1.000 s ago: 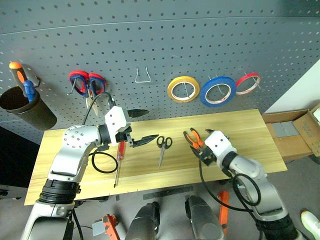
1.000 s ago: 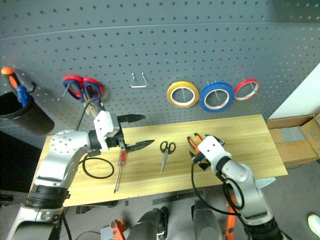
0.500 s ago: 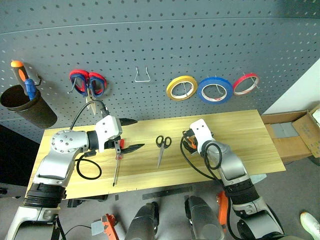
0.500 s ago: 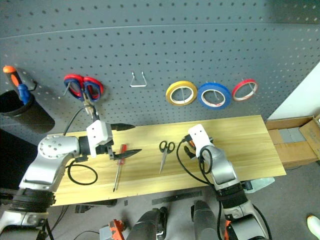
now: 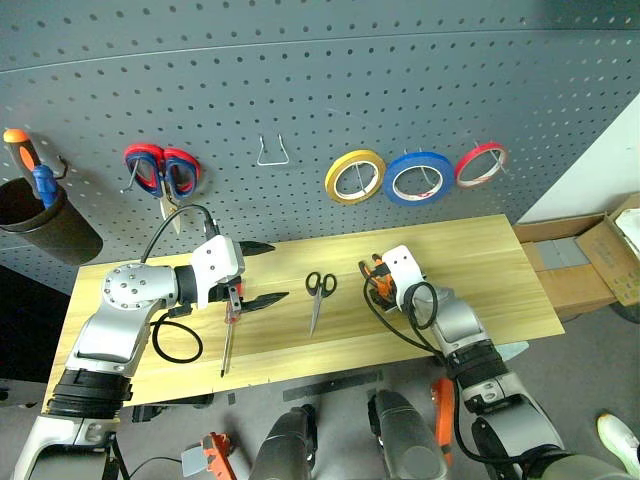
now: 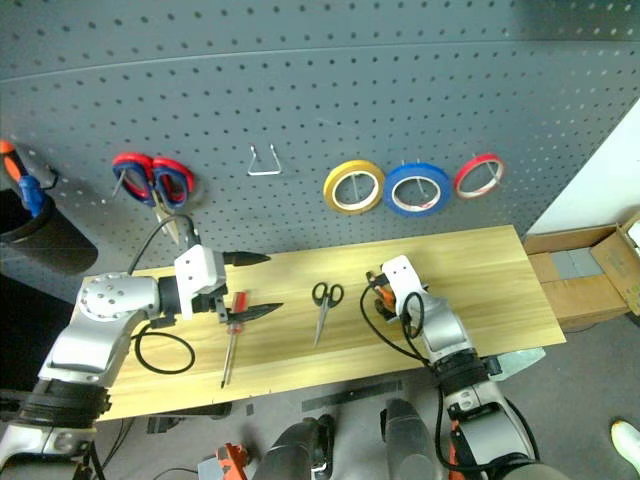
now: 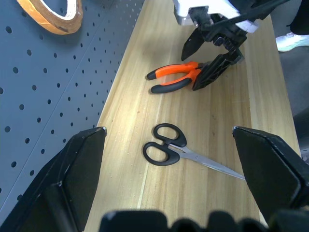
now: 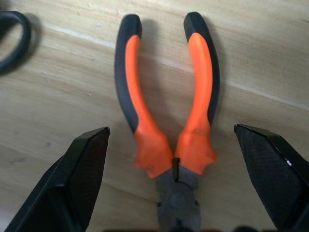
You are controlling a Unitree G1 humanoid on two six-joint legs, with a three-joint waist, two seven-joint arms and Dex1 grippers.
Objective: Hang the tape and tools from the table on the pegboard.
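The table [image 7: 212,121] shows smooth, matt wood grain; the pliers [image 8: 166,111] wear rubbery orange-and-black grips; the scissors [image 7: 178,150] flash shiny metal blades.

A yellow tape roll [image 5: 354,176] hangs as the landmark. Red-and-blue scissors [image 5: 160,170] hang far to its left; a black cup [image 5: 40,218] with drivers [image 5: 28,160] hangs farther left. A red roll [image 5: 480,165] hangs to its right.

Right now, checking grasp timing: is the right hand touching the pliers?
Apart. The right wrist view shows both fingers open wide beside the pliers, bare table between.
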